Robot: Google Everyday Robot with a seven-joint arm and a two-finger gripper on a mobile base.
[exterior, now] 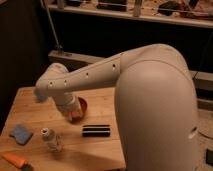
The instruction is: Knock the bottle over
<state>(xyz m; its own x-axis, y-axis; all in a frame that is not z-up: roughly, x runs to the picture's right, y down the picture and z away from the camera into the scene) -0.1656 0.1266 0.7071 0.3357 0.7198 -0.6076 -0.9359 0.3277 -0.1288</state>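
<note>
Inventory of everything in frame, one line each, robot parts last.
table: 1, light wood, lower left of the view
bottle: 1, clear with white cap, near the front edge, left of the black bar
black bar: 1, black, lying flat to the right of the bottle, not touching it
red bowl: 1, red, mid-table, partly hidden by the arm
blue cloth: 1, blue, by the table's left edge
orange item: 1, orange, front left corner; cannot tell what it is
arm: 1, white, reaching in from the right across the table
gripper: 1, pale, high above the table, in front of the red bowl in view, apart from the bottle
</note>
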